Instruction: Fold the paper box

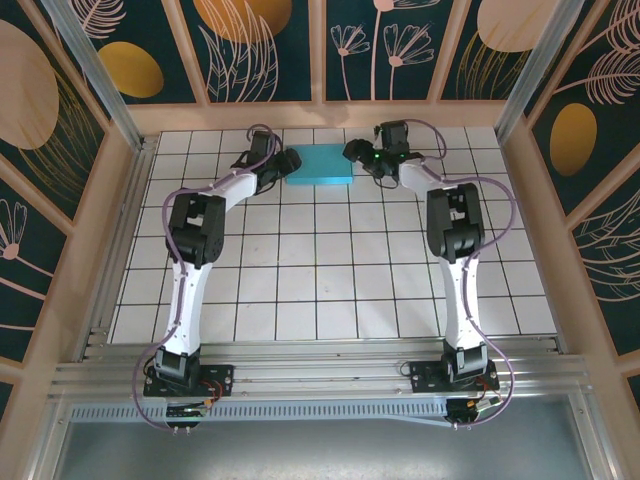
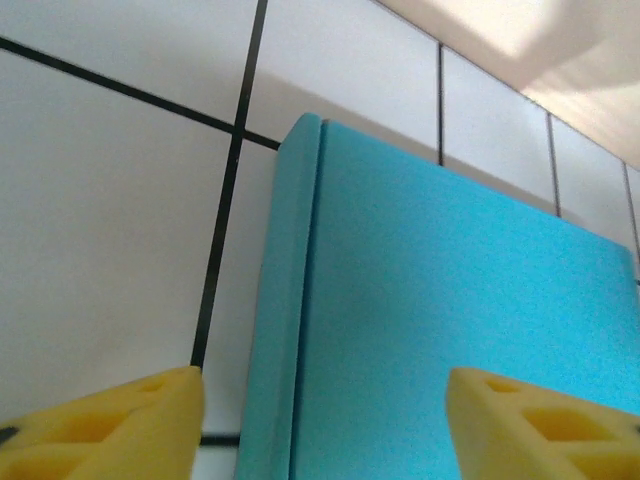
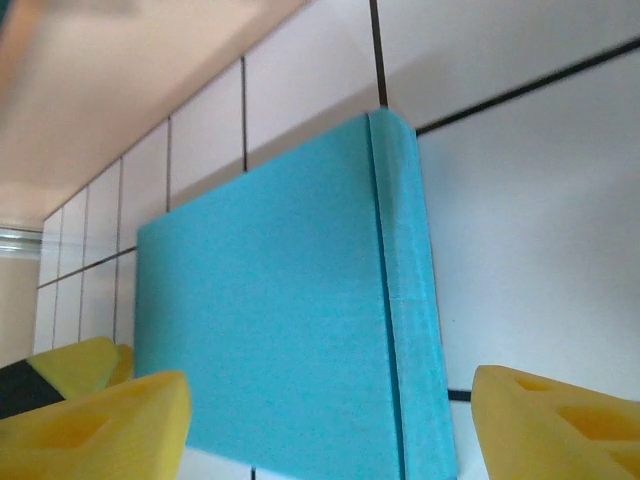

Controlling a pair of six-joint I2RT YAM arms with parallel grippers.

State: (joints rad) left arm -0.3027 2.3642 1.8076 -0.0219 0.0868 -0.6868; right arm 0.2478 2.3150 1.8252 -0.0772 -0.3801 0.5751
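The paper box [image 1: 318,164] lies folded flat on the far middle of the tiled table [image 1: 330,260], a teal rectangle about two tiles wide. My left gripper [image 1: 283,168] is at its left end and my right gripper [image 1: 353,153] at its right end. In the left wrist view the box [image 2: 450,330] shows a narrow folded side strip, and the left gripper [image 2: 322,410] is open, its yellow fingers [image 2: 120,425] wide apart and off the card. In the right wrist view the box [image 3: 270,320] lies flat, and the right gripper [image 3: 330,410] is open, touching nothing.
A wooden wall [image 1: 320,115] runs close behind the box. Wooden side walls [image 1: 95,210] and metal posts enclose the table. White tiles stretch from the box to the arm bases [image 1: 190,375]. A yellow finger of the left gripper [image 3: 75,362] shows beyond the box.
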